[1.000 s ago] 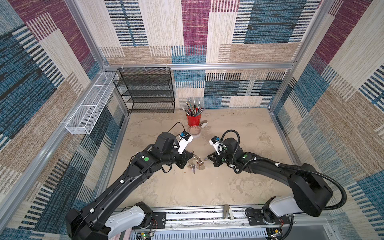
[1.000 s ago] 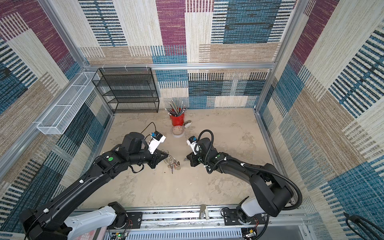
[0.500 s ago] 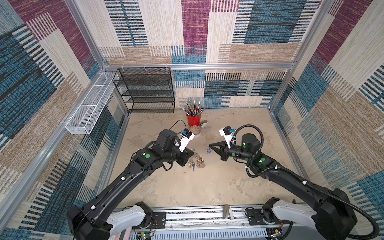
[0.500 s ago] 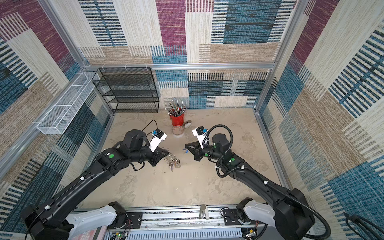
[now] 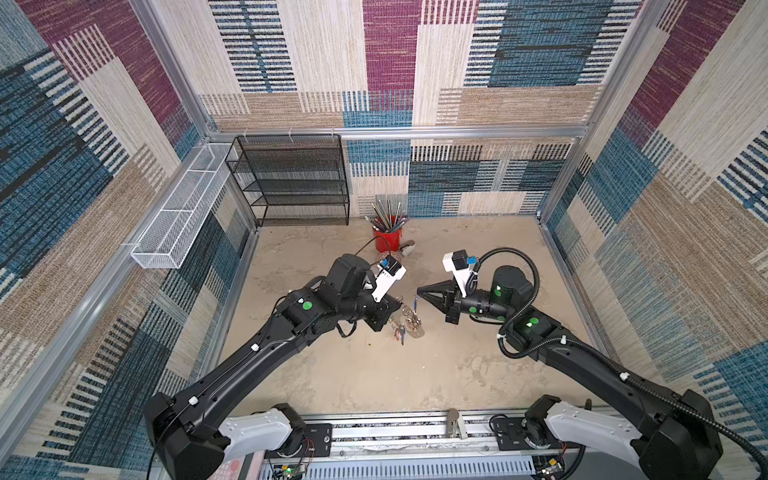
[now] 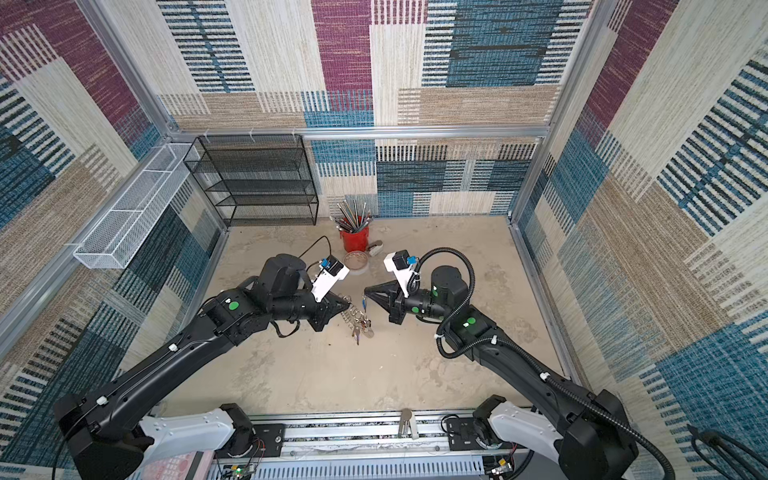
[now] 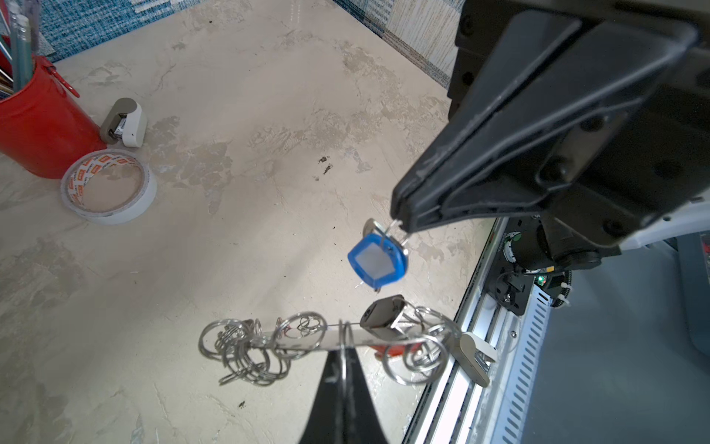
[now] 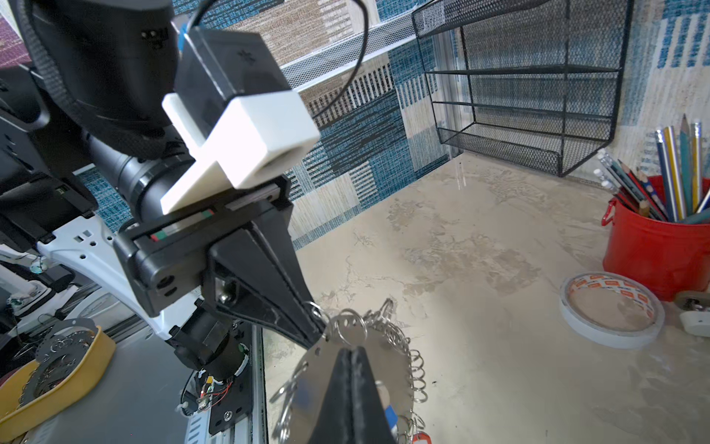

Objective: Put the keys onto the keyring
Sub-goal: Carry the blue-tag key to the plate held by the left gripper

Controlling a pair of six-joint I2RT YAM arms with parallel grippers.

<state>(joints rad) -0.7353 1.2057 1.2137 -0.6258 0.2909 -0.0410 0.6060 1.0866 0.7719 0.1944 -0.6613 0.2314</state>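
**Top views.** The keyring [image 5: 409,321] was found raised over the middle of the bench [image 5: 374,374], with the left jaws pressed shut on its edge. Just beside it, the right jaws were pinched on the wire loop of the blue key [image 5: 417,301]. The two tips stood near each other, so a collision was judged possible on any careless advance.

**Left wrist.** The blue key [image 7: 378,263] was seen hanging free from the very tip of the right jaws, apart from the keyring [image 7: 303,340], which was presented edge-on. So slight a hold was judged liable to slip and drop the key. The tag could also swing and spoil the alignment. A black key [image 7: 384,313] and a red tag [image 7: 392,350] were noted at the plate. The rings were bunched and overlapping, so the wrong one might be snagged.

**Right wrist.** The face of the keyring [image 8: 307,380] was shown, gripped at its rim only. It was judged likely to pivot under any push. The blue key was largely hidden.
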